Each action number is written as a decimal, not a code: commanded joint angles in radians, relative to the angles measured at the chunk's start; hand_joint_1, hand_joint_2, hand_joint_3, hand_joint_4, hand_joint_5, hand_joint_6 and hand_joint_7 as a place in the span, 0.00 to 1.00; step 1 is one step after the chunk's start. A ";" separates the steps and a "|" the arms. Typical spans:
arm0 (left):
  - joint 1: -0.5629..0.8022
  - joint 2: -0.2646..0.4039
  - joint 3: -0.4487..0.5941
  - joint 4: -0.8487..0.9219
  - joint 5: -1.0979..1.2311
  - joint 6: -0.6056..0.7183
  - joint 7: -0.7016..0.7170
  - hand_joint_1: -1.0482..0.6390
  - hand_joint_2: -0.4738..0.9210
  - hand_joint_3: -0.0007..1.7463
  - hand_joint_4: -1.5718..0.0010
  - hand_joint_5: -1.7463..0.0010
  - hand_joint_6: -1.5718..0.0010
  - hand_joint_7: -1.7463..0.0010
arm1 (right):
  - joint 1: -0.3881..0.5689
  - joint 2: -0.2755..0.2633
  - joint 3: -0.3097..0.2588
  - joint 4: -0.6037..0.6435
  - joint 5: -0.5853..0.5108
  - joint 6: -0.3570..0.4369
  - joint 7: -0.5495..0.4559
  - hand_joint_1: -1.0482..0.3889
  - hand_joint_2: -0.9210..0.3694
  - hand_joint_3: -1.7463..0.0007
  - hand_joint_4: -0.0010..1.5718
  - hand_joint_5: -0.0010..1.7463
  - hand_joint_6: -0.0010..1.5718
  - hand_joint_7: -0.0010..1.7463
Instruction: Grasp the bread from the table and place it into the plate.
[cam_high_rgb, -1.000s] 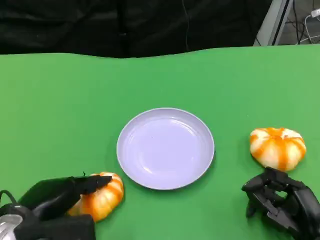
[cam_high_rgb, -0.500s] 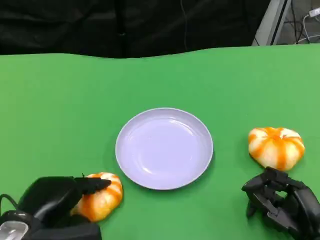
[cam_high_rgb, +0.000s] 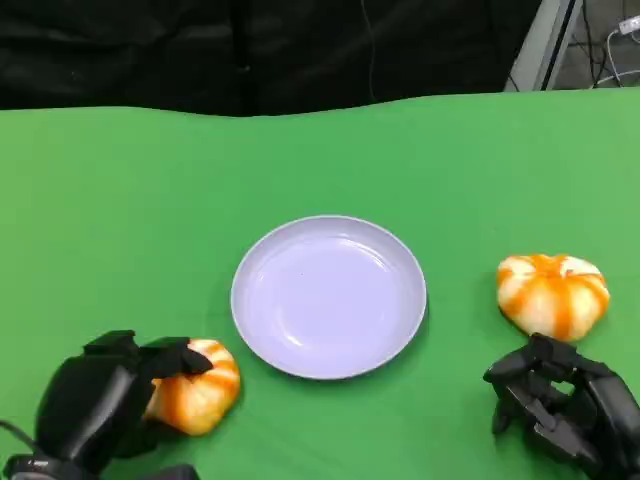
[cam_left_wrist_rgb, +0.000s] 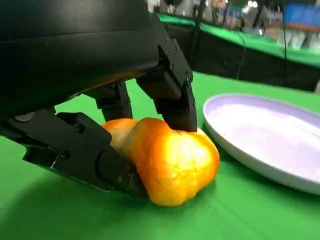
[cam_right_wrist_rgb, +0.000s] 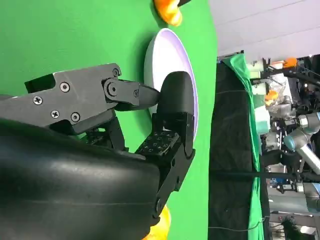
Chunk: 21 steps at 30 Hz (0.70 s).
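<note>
Over by the front left corner of the green table (cam_high_rgb: 120, 200), the left hand (cam_high_rgb: 100, 395) had its fingers (cam_left_wrist_rgb: 170, 95) wrapped onto the left bread roll (cam_high_rgb: 197, 387), an orange-and-white striped bun, so it was grasping that one. From the left wrist camera the roll looked like it was still sitting on the cloth, fingers pressed on top and a lower digit tucked against its side (couldn't tell if it was lifted at all). The roll was just beside the near-left rim of the lilac plate (cam_high_rgb: 250, 330), not touching it. The plate itself sat in the middle of the table with nothing in it. Further right, a second bread roll (cam_high_rgb: 553, 293) lay near the right edge, well apart from the plate. The right hand (cam_high_rgb: 565, 405) was at the front right corner, just in front of that roll, fingers curled in on nothing, so clenched.
</note>
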 joint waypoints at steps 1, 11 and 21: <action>-0.006 0.001 0.003 0.054 0.019 -0.011 0.089 0.56 0.91 0.23 0.53 0.00 0.47 0.20 | 0.006 -0.008 -0.004 -0.009 0.001 -0.004 -0.002 0.55 0.00 0.78 0.43 1.00 0.52 0.60; 0.001 -0.001 0.013 0.035 0.042 -0.027 0.195 0.57 0.66 0.54 0.51 0.00 0.41 0.28 | 0.002 -0.006 -0.006 -0.004 0.007 0.003 0.003 0.55 0.00 0.78 0.43 1.00 0.52 0.60; 0.070 0.025 0.066 -0.179 0.068 0.013 0.213 0.60 0.56 0.69 0.49 0.00 0.41 0.25 | 0.001 -0.005 -0.005 -0.001 0.003 0.002 0.000 0.55 0.00 0.78 0.42 1.00 0.52 0.60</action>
